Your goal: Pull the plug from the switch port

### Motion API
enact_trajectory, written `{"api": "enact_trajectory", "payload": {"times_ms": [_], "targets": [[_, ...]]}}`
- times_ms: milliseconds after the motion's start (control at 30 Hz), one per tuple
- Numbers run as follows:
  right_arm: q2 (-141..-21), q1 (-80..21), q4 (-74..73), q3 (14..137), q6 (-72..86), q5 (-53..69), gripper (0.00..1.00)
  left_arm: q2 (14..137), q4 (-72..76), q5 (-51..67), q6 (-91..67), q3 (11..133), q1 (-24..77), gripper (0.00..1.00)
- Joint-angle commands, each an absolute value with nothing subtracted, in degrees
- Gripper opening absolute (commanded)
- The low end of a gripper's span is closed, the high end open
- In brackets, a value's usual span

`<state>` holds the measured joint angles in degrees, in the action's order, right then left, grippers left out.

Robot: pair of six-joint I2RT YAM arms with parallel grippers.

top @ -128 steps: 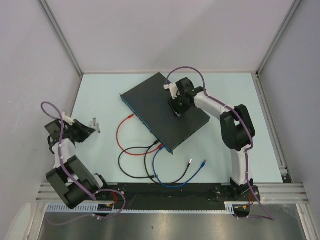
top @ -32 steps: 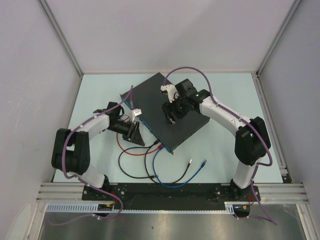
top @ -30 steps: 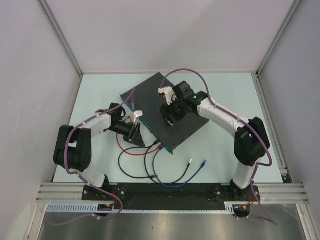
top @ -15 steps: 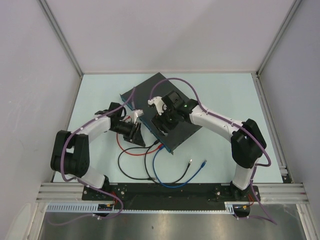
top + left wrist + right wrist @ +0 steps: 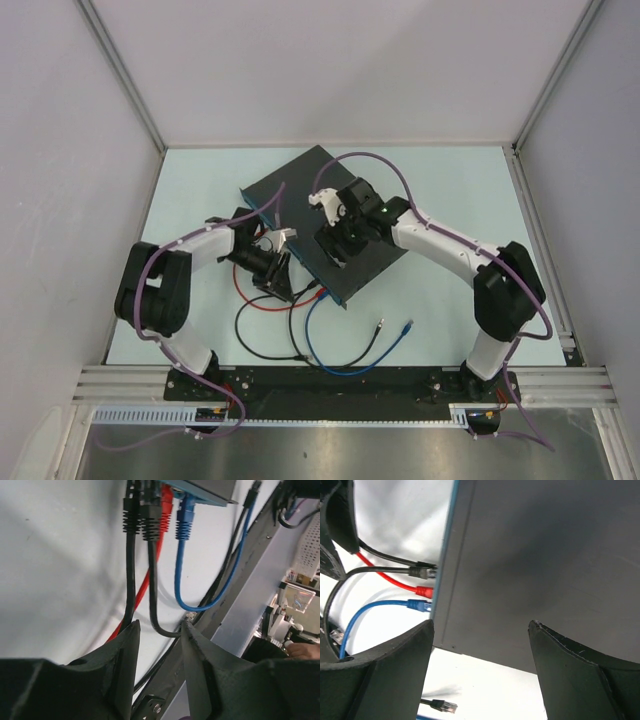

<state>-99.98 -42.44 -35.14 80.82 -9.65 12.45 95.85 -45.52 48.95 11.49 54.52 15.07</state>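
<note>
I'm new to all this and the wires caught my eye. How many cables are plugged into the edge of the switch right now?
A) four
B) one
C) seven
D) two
A: the left wrist view shows four plugs side by side in the switch: two black plugs, one red plug and one blue plug.

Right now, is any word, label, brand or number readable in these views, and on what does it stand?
No text can be read in any view.
The switch: bare grey top, no label visible.
The plugs: no legible marks.
The background clutter in the left wrist view: too blurred to read.
</note>
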Motion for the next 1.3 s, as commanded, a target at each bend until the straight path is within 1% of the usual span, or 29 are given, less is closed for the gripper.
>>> {"api": "enact_trajectory", "payload": {"times_ms": [0, 67, 300, 400, 433, 500, 800, 1067, 1267], "targets": [[-95.8, -41.1, -33.2, 79.6, -11.2, 11.5, 0.82, 95.5, -43.6, 42.8, 9.0, 54.3, 15.4, 0.47], [-95.5, -41.0, -33.1, 79.3, -11.3, 11.3, 0.82, 96.1, -42.5, 43.1, 8.8, 53.9, 15.4, 0.48], [-98.9, -43.4, -31.2, 78.7, -8.0, 7.6, 0.82, 99.4, -39.0, 50.7, 8.2, 52.3, 15.5, 0.49], [-101.4, -45.4, -30.2, 78.8, -5.1, 2.8, 0.84, 101.2, -38.5, 52.9, 8.5, 52.4, 15.5, 0.49], [-102.1, -45.7, -30.0, 78.8, -4.0, 1.9, 0.87, 101.5, -38.3, 53.3, 8.5, 52.2, 15.5, 0.49], [-104.0, -46.2, -29.5, 78.8, -2.3, 0.6, 0.88, 102.1, -37.9, 53.6, 8.3, 52.1, 15.5, 0.48], [-107.3, -49.0, -29.3, 79.0, -0.3, -1.7, 0.88, 103.7, -36.7, 55.5, 8.3, 52.0, 15.4, 0.41], [-109.8, -49.7, -29.5, 81.5, 1.3, 1.3, 0.88, 104.4, -36.1, 56.1, 8.3, 51.9, 14.8, 0.39], [-111.4, -50.2, -30.1, 83.1, 1.1, 0.6, 0.89, 104.4, -36.0, 56.2, 8.4, 51.9, 14.5, 0.38]]}}
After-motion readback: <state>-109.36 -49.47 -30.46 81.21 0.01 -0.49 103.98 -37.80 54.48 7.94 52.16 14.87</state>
